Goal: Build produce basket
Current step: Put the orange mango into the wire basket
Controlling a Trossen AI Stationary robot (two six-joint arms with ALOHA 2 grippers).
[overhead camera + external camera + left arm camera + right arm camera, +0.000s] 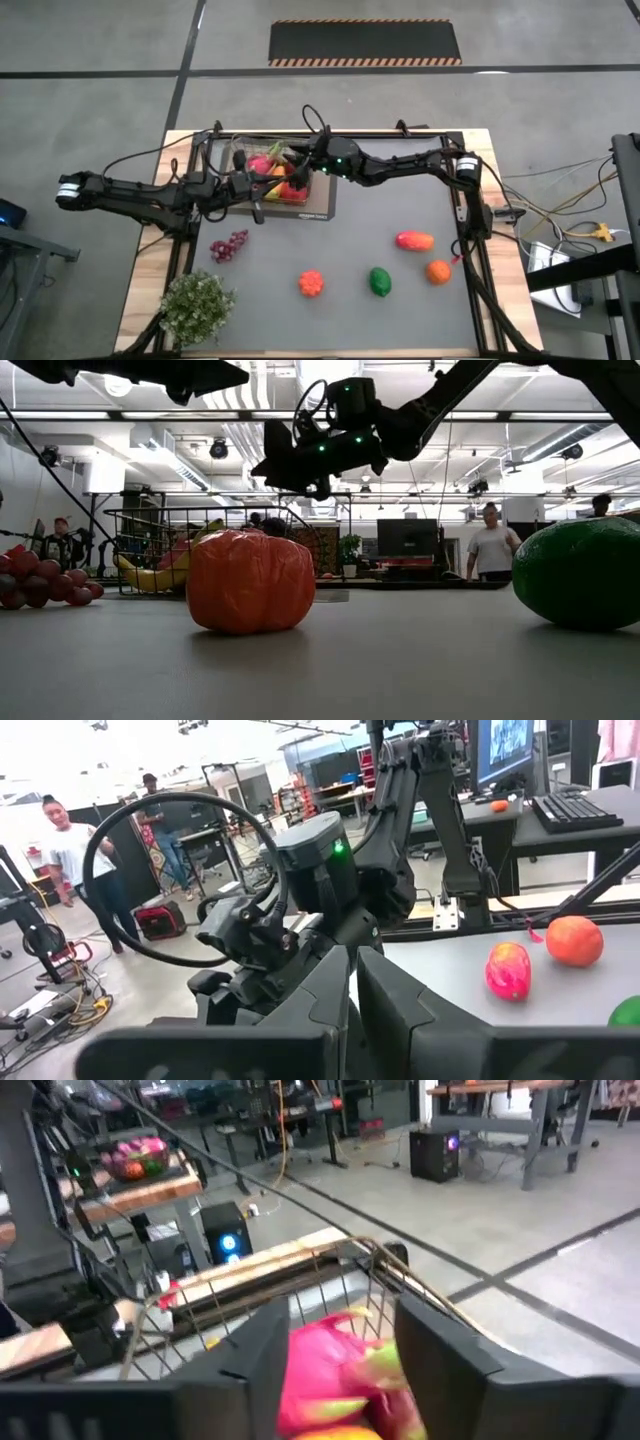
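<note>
High view: we see the right arm stretched across the table's far side, its right gripper (pixel 298 165) over the wire basket (pixel 262 198). The left arm reaches in from the left, the left gripper (pixel 254 200) over the basket's near edge. Near side of both grippers, well apart: purple grapes (pixel 228 245), orange-red fruit (pixel 311 283), green fruit (pixel 380 281), mango (pixel 414 241), orange (pixel 438 271).

Low view: the right gripper (pixel 300 468) hangs above the basket (pixel 190 520), clear of it; a banana (pixel 160 575) lies inside.

Left wrist view: the left gripper's fingers (pixel 330 995) are pressed together, holding nothing.

Right wrist view: the right gripper's fingers (pixel 262 1342) stand apart, the pink dragon fruit (pixel 335 1370) between and below them, inside the basket (pixel 380 1285). We cannot tell whether they touch it.
</note>
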